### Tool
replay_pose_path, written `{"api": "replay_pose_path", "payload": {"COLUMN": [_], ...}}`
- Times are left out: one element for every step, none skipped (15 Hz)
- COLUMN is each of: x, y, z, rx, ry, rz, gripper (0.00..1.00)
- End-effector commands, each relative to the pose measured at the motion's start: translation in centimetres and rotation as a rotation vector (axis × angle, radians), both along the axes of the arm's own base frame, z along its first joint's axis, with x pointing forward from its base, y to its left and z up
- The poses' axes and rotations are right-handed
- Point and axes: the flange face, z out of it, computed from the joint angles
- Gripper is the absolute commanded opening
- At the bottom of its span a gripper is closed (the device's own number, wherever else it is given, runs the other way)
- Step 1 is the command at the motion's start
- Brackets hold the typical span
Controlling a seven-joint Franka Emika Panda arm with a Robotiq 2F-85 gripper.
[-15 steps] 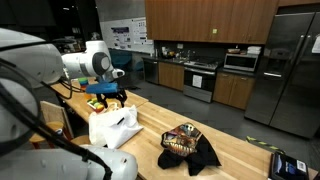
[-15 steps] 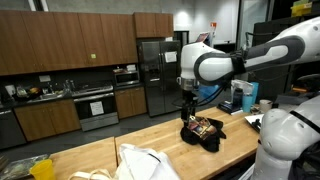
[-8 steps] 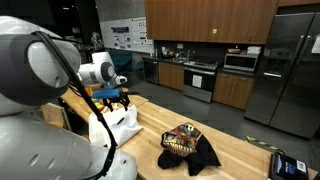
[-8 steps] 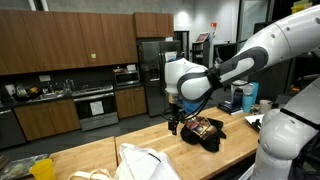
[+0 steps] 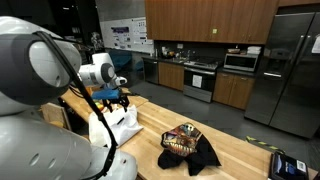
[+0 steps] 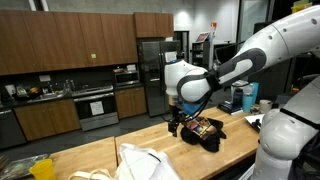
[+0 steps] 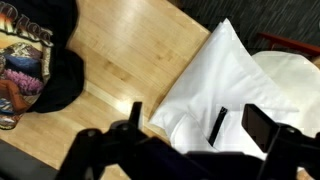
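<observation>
A: Gripper state?
B: My gripper (image 7: 198,128) is released, jaws wide, grasping nothing
A: Cloth position?
B: Wrist view: cloth (image 7: 235,80) beneath my fingers, 1 o'clock; shirt (image 7: 40,60) at 10 o'clock

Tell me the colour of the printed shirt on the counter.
Black with an orange-brown graphic print; the shirt shows best in an exterior view.

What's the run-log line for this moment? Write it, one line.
gripper: open, empty | above: white cloth edge | nearby: black printed garment, lying apart | surface: wooden counter
</observation>
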Motion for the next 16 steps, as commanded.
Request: {"api": "replay_pose_path", "payload": {"x": [0.6, 1.7, 2.5, 3.6, 4.5, 5.6, 6.5, 7.5, 8.4, 9.1, 9.6, 10.1, 10.6, 11.0, 11.1, 11.1], "y": [0.4, 0.8, 1.1, 1.5, 2.0, 2.8, 3.5, 4.3, 5.2, 6.4, 7.4, 8.4, 9.1, 9.4, 9.4, 9.5], "z": [-1.3, -2.2, -2.6, -3.2, -3.7, -4.2, -4.8, -5.4, -5.9, -6.5, -7.1, -8.0, -9.1, -10.2, -11.5, -12.5], "rx": [0.058, 0.068, 0.098, 0.134, 0.177, 0.212, 0.248, 0.291, 0.317, 0.334, 0.353, 0.351, 0.325, 0.316, 0.277, 0.247], "ry": [0.027, 0.029, 0.036, 0.043, 0.043, 0.040, 0.053, 0.059, 0.071, 0.082, 0.102, 0.127, 0.168, 0.210, 0.250, 0.290], "rz": [0.000, 0.007, 0.021, 0.028, 0.036, 0.037, 0.034, 0.032, 0.025, 0.030, 0.035, 0.042, 0.046, 0.039, 0.027, 0.026], "gripper": [1.00, 1.00, 1.00, 1.00, 1.00, 1.00, 1.00, 1.00, 1.00, 1.00, 1.00, 1.00, 1.00, 1.00, 1.00, 1.00]}}
